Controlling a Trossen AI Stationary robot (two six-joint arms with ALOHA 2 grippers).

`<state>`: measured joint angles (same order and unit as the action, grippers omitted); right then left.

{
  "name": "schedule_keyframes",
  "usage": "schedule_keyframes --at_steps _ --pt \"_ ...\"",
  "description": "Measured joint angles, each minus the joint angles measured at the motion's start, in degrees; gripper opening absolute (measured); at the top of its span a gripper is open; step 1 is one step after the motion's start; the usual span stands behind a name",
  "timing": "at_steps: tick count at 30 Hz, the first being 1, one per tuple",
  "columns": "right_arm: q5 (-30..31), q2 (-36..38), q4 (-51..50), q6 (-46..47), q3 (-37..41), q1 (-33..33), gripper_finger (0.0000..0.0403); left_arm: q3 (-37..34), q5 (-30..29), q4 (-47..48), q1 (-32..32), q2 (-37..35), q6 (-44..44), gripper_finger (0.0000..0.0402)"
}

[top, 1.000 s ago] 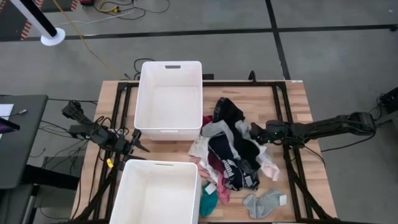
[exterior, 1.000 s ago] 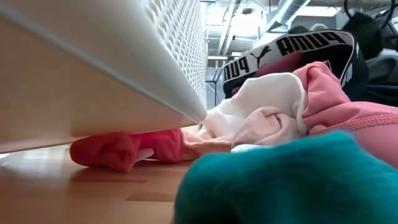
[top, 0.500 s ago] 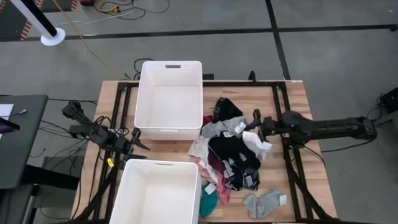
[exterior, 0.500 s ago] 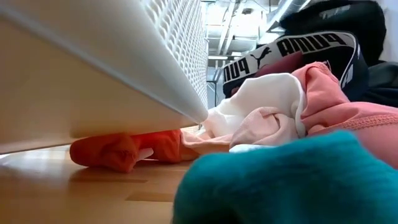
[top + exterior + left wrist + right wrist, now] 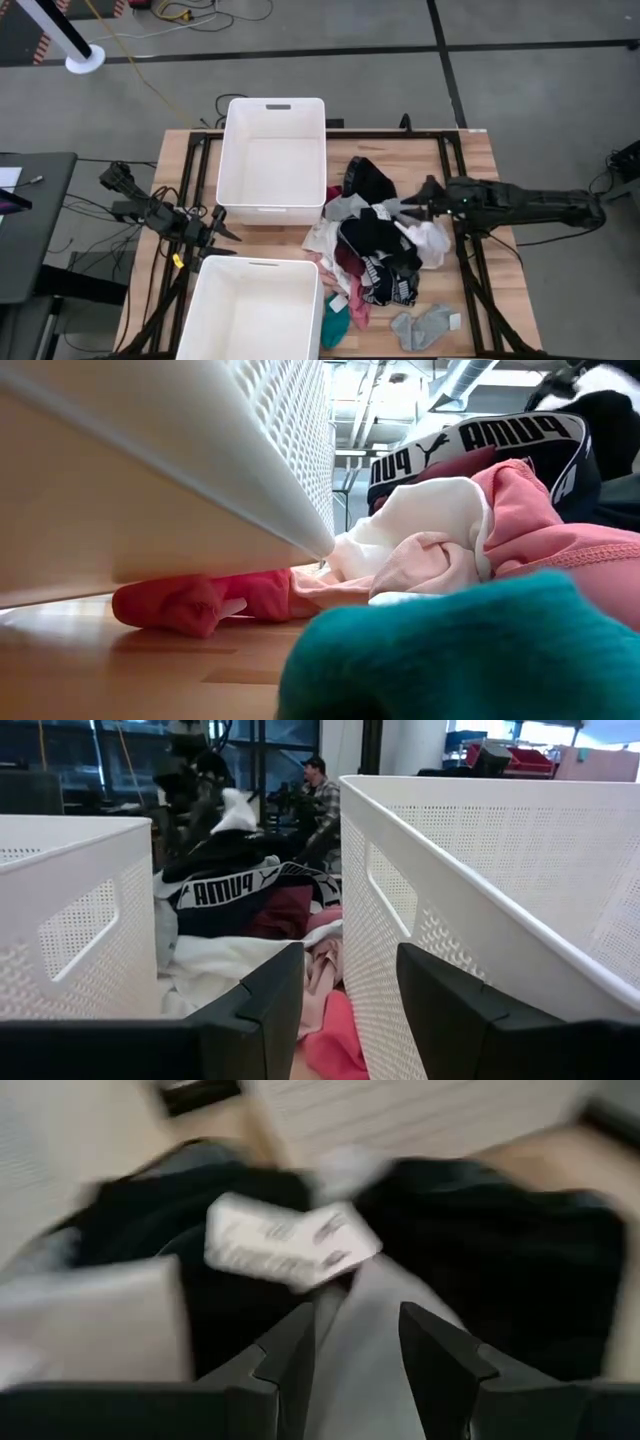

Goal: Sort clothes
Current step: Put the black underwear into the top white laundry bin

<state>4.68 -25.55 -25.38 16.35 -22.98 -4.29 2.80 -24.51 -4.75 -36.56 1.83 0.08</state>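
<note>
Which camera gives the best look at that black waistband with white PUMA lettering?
The low view: the PUMA waistband stretches across the pile, lettering large. The left wrist view shows it smaller, between two white bins. From above the lettering is visible but small. The right wrist view doesn't show it.

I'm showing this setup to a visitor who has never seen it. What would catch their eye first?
Most likely the jumbled pile of clothes in black, white, pink and teal, heaped on the wooden table right of centre. Next, the two white bins, both with nothing in them: the far bin and the near bin, left of the pile. The right gripper reaches over the pile, fingers apart, while the left gripper waits between the bins.
</note>
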Motion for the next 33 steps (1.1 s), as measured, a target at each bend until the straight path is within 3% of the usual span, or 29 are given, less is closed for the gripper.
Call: schedule_keyframes --at_steps 3,8,10,14,19,27,33 --pt "7.2 -0.8 -1.4 -0.1 -0.9 -0.7 0.0163 0.0 -0.2 -0.3 0.0 0.0 0.9 0.0157" --pt "25.8 -5.3 -6.5 3.6 -1.9 -3.1 0.0156 0.0 -0.3 -1.5 0.0 0.0 1.2 0.0157" --pt "30.2 -7.2 -6.4 3.8 -1.9 -4.1 0.0147 0.0 -0.3 -1.8 0.0 0.0 1.2 0.0157" --pt "35.5 -12.9 -6.9 3.0 -2.0 -5.8 0.0128 0.0 -0.3 -2.0 0.0 0.0 1.1 0.0157" --pt "36.1 -23.2 -6.4 -1.6 -2.0 -7.7 0.0115 0.0 -0.3 -2.0 0.0 0.0 1.1 0.0157" --pt "41.4 -42.2 -3.9 -3.4 -2.0 -16.4 0.0112 0.0 -0.3 -2.0 0.0 0.0 1.6 0.0157" --pt "57.5 -47.8 -3.5 15.4 -1.9 -22.0 0.0112 0.0 0.0 -2.0 0.0 0.0 0.5 0.0157"
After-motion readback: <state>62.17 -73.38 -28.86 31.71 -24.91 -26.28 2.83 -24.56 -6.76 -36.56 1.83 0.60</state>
